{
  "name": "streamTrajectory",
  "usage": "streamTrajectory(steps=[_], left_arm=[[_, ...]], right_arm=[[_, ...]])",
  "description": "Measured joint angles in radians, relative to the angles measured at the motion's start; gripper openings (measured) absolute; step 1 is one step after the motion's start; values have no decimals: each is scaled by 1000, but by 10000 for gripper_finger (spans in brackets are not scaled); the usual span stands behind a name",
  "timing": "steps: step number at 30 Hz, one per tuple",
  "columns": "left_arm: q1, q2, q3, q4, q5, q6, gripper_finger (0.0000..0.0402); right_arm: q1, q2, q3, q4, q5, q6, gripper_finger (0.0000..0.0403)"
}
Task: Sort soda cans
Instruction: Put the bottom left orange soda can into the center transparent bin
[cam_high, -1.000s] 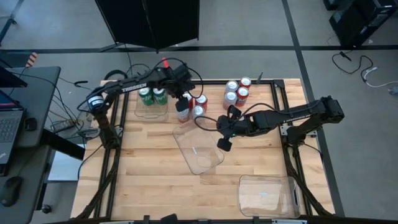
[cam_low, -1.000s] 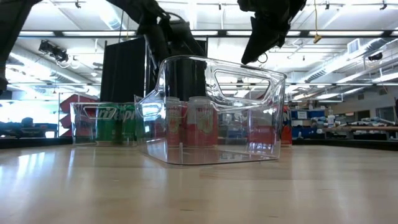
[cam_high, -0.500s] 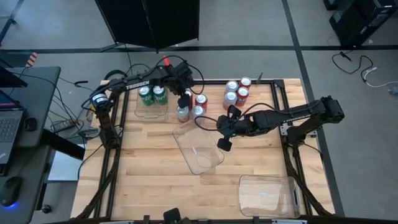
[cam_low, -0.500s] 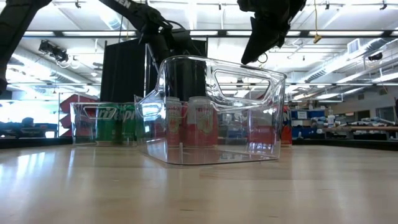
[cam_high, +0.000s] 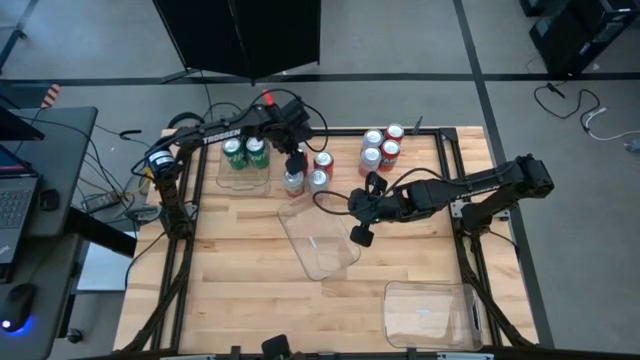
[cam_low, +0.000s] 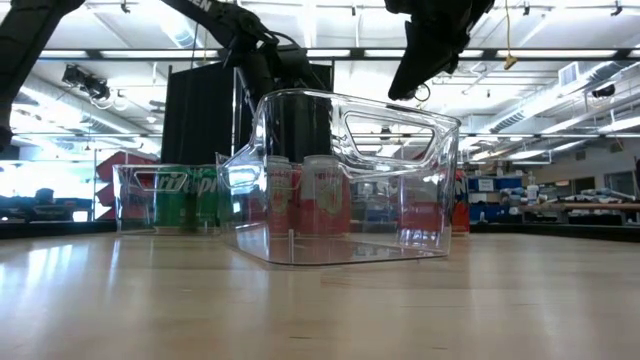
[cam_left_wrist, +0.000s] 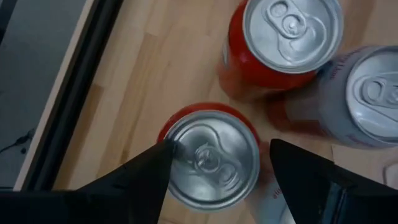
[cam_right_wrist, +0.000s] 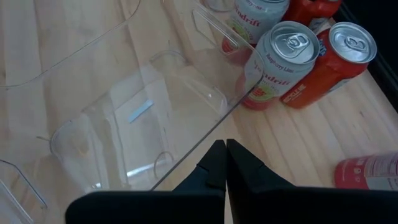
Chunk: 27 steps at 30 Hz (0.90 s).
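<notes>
Left end effector straddling an upright red can at the far middle of the tabletop

Nearest stands an empty clear tray at the near right corner of the tabletop; farther in, a second clear tray sits mid-table, and the right end effector, fingers pressed together with nothing between them, hangs at its right rim. Beyond it, the left end effector is spread, one finger on each side of a red can that stands upright directly under it, long axis vertical, so the next move looks like a straight close. Just beside that can stand another red can and a silver-grey can. Left of them, green cans sit in a far-left tray; to the right is a far cluster of cans. The right arm is clearly the nearer one.
</notes>
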Motion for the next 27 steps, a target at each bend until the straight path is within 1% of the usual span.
streamTrajectory(steps=[7, 11, 17, 23, 27], left_arm=[[0, 0, 33, -29, -10, 3, 269], [-1, 0, 34, -86, -20, 23, 269], [-32, -2, 34, -99, -155, 35, 269], [-74, -3, 38, -104, -159, 80, 269], [-86, -4, 80, -132, -153, 79, 269]], right_arm=[[0, 0, 0, 0, 0, 5, 0], [0, 0, 0, -1, -1, 6, 0], [0, 0, 0, -1, -1, 6, 0], [0, 0, 0, -1, -3, 3, 0], [0, 0, 0, -1, -9, 0, 1]])
